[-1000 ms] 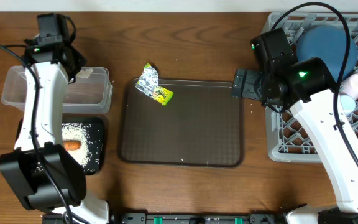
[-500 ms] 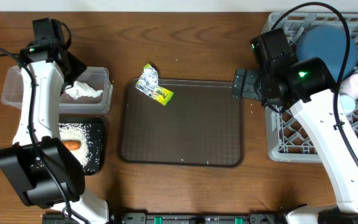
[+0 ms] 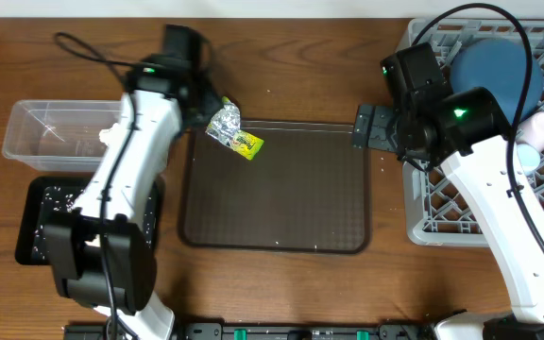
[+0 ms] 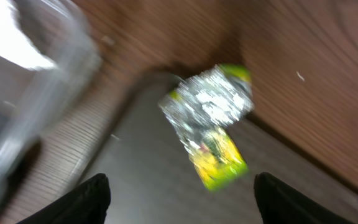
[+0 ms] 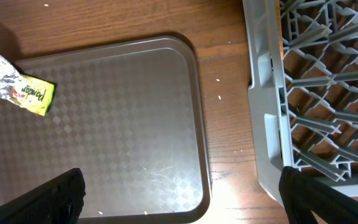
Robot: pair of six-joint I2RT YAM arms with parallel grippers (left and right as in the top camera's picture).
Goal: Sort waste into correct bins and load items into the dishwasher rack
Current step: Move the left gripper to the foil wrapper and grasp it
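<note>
The crumpled foil wrapper (image 3: 232, 130) (image 4: 210, 124) (image 5: 14, 84) lies across the back left corner of the brown tray (image 3: 277, 189). My left gripper (image 3: 208, 102) (image 4: 182, 205) is still opening on its way to it, well above the table, nothing between its fingers. On the left are the clear tub (image 3: 50, 132) and, in front of it, the black tray (image 3: 36, 227) with stray rice grains (image 3: 53, 194); my left arm hides the carrot. My right gripper (image 3: 366, 127) (image 5: 185, 199) stands open and empty over the tray's right edge. The grey rack (image 3: 423, 208) (image 5: 303, 93) holds the dark blue bowl (image 3: 499, 66).
A whitish cup (image 3: 539, 127) and a light blue cup (image 3: 529, 156) sit in the rack beside my right arm. The left wrist view is blurred, with the clear tub's wall (image 4: 55, 93) at the upper left. Bare wood shows behind the brown tray.
My left gripper opened over the clear tub, leaving a white crumpled piece in it, then swung right toward the foil wrapper. The right arm has not moved.
</note>
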